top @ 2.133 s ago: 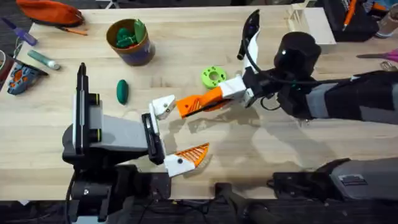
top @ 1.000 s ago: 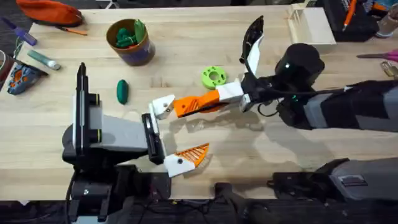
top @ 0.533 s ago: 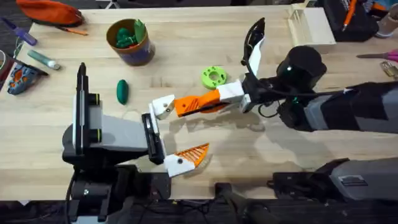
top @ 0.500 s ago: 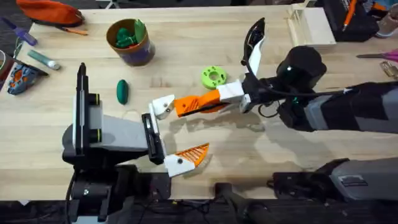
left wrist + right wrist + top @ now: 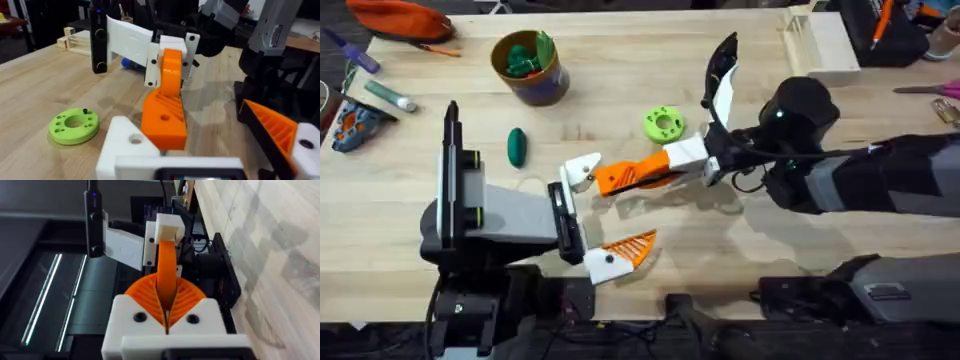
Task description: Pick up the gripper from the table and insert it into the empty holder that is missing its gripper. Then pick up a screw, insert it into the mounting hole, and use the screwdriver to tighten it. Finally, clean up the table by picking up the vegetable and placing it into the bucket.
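Your right gripper (image 5: 650, 172) jaws pinch the gripper (image 5: 632, 173), its tip meeting the holder (image 5: 582, 170) mid-worktop (image 5: 650, 60). Left gripper (image 5: 605, 215) jaws spread. Vegetable (image 5: 516, 146) lies near the bucket (image 5: 530, 68) on pale wood.

lime-green disc (image 5: 663, 123) mid-table, flat | orange pouch (image 5: 402, 17) far left corner | grey marker (image 5: 390, 95) left edge | light wooden box (image 5: 820, 38) far right | wooden table (image 5: 620, 60)
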Tool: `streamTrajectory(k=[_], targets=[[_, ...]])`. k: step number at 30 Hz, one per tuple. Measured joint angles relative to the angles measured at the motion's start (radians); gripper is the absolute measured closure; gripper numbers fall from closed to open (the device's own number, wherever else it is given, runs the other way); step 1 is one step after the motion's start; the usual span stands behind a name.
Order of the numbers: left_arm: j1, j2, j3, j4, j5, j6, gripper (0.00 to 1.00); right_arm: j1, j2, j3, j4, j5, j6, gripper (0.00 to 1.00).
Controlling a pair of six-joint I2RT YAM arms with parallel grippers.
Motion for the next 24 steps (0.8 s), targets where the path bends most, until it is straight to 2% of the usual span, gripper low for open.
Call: streamTrajectory(k=[24], targets=[[0.0,0.0,0.0,0.0,0.0,0.0,0.014,0.0,0.0,0.0,-0.023,0.0,0.008,0.993]])
